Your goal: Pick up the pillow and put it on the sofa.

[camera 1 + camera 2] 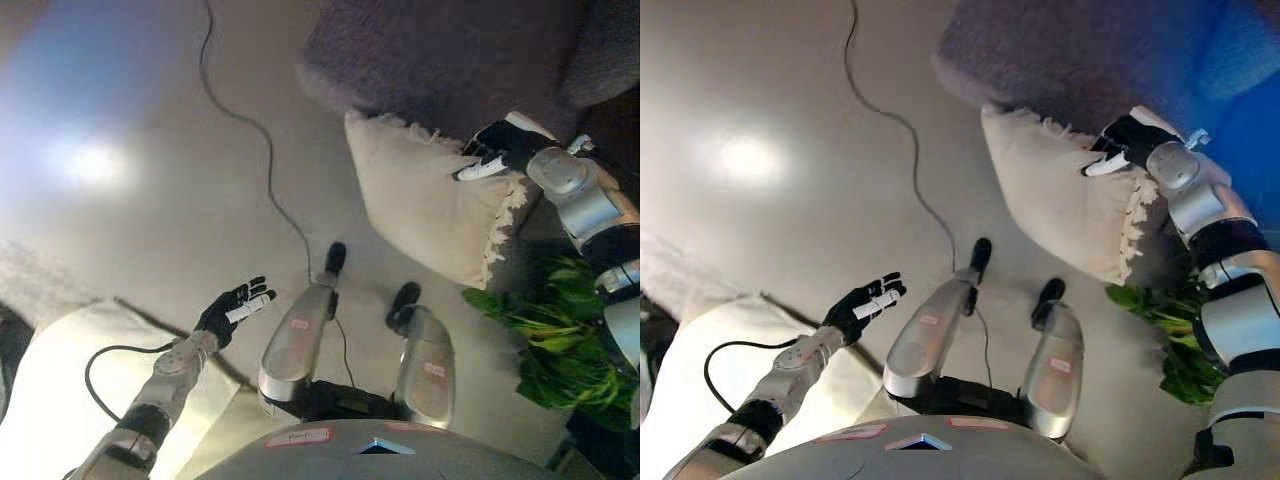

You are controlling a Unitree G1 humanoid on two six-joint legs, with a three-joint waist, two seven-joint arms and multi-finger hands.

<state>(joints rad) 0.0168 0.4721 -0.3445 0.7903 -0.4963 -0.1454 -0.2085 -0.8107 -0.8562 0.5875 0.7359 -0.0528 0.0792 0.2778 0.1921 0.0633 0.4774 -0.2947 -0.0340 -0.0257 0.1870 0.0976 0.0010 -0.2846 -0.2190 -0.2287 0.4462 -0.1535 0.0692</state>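
Nearest the camera, the left hand (233,308) hangs above the floor (150,120) with its fingers spread and relaxed, holding nothing. Just below and to its left lies a pale cloth or cushion surface (60,390) at the lower left of both views.

Well apart from it, up and to the right, the right hand (1122,143) sits at the upper right edge of the pillow (1065,195), its fingers curled over the fringed edge and gripping it. This cream pillow, fringed along its sides, spreads down and to the left of that hand, tilted, with its lower corner close to the floor. Whether that corner touches the floor cannot be told.

Right behind and above the right hand stands the grey sofa (440,60); the pillow's upper edge lies against or just before its front. Below the right hand, beside the pillow's lower right corner, a green leafy plant (555,335) shows.
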